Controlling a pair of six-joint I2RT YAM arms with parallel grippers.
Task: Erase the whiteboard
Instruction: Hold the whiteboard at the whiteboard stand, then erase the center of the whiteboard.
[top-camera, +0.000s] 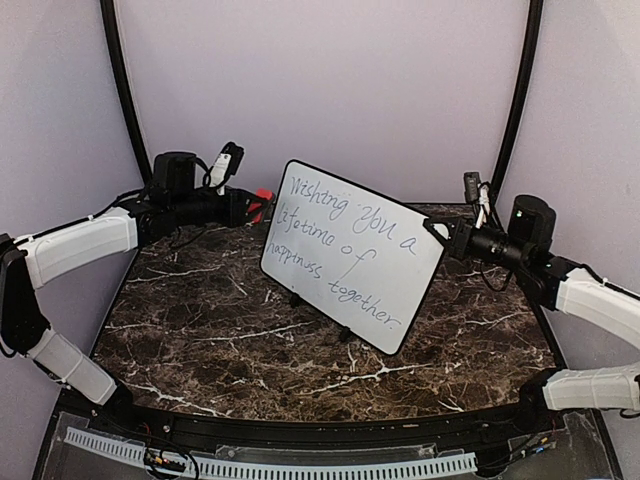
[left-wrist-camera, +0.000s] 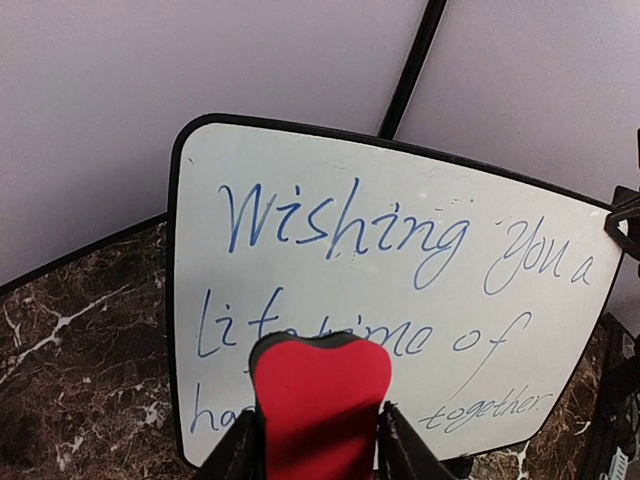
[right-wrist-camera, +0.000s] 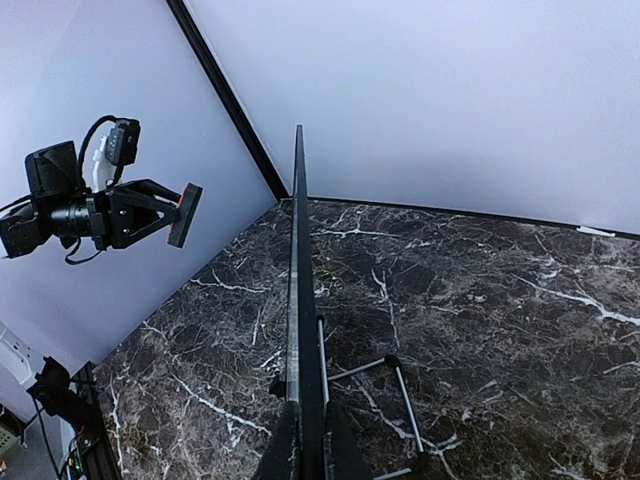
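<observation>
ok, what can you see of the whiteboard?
The whiteboard: glossy white, rounded corners, thin black rim, blue handwriting "Wishing you a lifetime of happiness together." Stands near upright on a wire stand on the marble table. The right gripper pinches its right edge; the eraser in the left gripper is clear of it.

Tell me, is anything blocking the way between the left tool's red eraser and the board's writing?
Nothing visible. The left tool holds the eraser facing the whiteboard, with only open air between them. The right tool grips only the board's edge, beside the writing.
</observation>
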